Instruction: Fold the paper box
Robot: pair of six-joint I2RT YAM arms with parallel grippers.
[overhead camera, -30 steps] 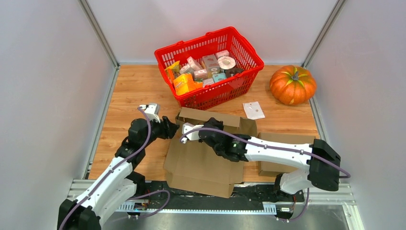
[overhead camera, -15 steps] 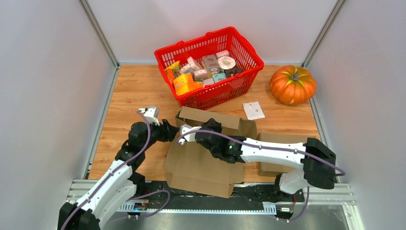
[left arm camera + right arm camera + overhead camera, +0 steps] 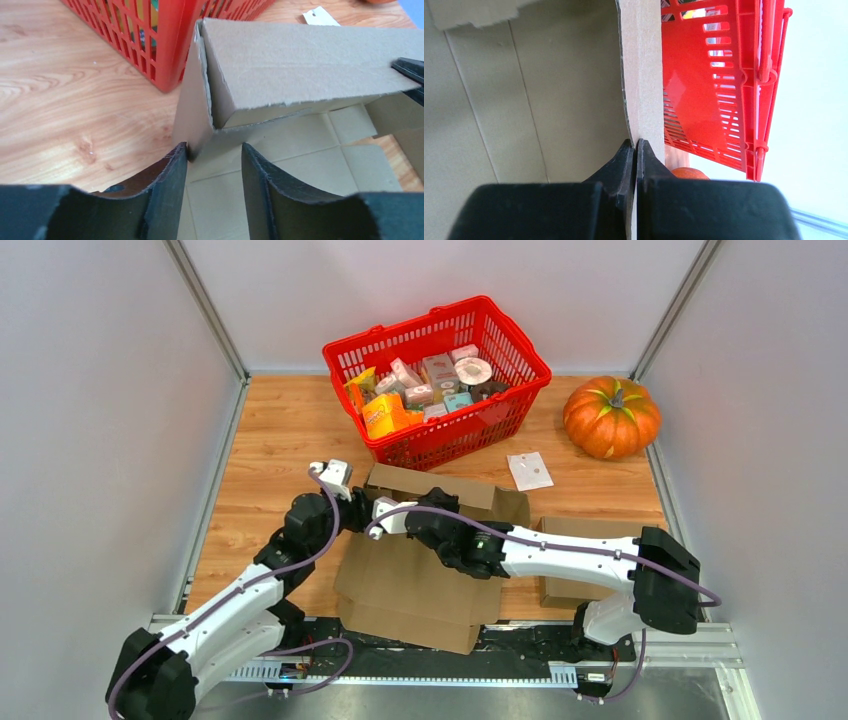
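The brown paper box (image 3: 410,585) lies half opened at mid-table, its back wall standing and its front flaps flat. My right gripper (image 3: 425,502) is shut on the top edge of that back wall; in the right wrist view the cardboard edge (image 3: 641,75) runs straight into the shut gripper (image 3: 635,142). My left gripper (image 3: 352,512) is at the box's left rear corner. In the left wrist view it (image 3: 214,147) is open, with the corner flap (image 3: 192,115) just beyond its left fingertip (image 3: 167,190) and nothing clamped. The box floor (image 3: 300,165) shows between the fingers.
A red basket (image 3: 437,375) full of packets stands right behind the box. An orange pumpkin (image 3: 611,417) sits back right, with a white packet (image 3: 529,469) in front of it. Another flat cardboard piece (image 3: 590,540) lies under my right arm. Grey walls close both sides.
My left arm has reached forward and right to the box's left rear corner, its jaws a little narrower. The box has shifted slightly towards the near left. The right gripper stays clamped.
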